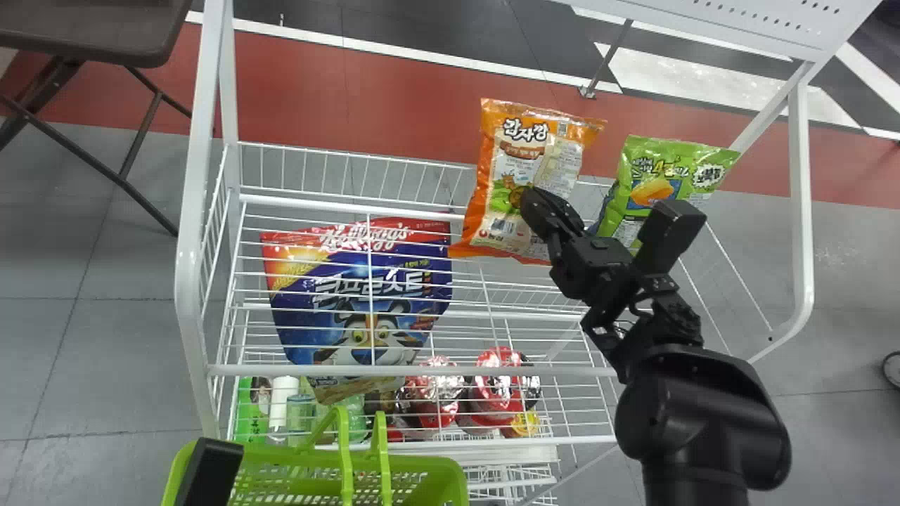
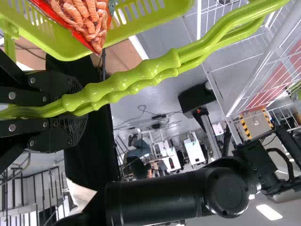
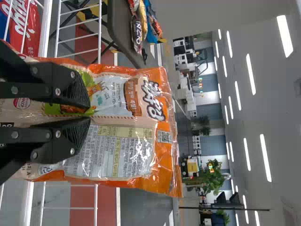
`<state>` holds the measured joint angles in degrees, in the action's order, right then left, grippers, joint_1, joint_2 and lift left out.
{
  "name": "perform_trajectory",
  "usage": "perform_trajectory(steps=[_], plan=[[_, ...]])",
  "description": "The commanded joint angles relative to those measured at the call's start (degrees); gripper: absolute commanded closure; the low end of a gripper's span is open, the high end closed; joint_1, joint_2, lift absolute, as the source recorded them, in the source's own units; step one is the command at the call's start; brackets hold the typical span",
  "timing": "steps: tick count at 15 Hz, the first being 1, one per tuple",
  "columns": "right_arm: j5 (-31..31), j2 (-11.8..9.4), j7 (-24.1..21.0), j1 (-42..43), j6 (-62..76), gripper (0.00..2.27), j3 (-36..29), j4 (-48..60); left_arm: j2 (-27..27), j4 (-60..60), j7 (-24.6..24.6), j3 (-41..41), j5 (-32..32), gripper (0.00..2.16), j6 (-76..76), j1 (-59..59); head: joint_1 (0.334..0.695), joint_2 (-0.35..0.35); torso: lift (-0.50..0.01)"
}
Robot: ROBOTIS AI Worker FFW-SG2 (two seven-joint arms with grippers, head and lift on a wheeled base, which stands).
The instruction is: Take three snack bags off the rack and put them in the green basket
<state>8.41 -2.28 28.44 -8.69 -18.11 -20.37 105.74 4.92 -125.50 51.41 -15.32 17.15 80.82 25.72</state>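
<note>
Pinching printed orange snack bag

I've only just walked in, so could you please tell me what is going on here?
The robot's right hand is pinching an orange snack bag at the white rack, while its left hand grips the handles of the green basket. A red snack bag is in the basket, and a green snack bag is at the rack.

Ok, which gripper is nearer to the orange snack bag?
The right. The right gripper pinches the orange snack bag near its middle; the left gripper is away from it, closed on the handles of the green basket.
</note>
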Motion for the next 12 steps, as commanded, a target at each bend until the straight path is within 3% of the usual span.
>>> perform_trajectory(steps=[1, 4, 8, 12], plan=[[3.1, 0.0, 0.7, -4.3, -1.4, 2.23, -1.1, 5.4, 0.0, 0.0, -0.1, -0.1, 0.0, 1.45, 0.2, -0.1, 0.695, -0.35, -0.026], [7.2, 0.0, 2.1, -11.4, -9.6, 2.22, -4.0, 16.2, 0.0, 0.0, -0.1, 0.0, 0.0, 1.45, 0.2, -0.1, 0.695, -0.35, -0.026], [14.9, 0.4, 8.4, -19.0, -36.3, 2.22, -11.0, 31.9, 0.0, -0.4, -0.1, 0.0, 0.0, 1.45, 0.4, -0.1, 0.695, -0.35, -0.026], [18.6, 1.6, 16.8, -24.3, -58.8, 2.22, -16.4, 42.3, -0.3, -0.6, -0.4, -0.2, -0.1, 1.45, 0.4, 0.0, 0.695, -0.35, -0.026]])
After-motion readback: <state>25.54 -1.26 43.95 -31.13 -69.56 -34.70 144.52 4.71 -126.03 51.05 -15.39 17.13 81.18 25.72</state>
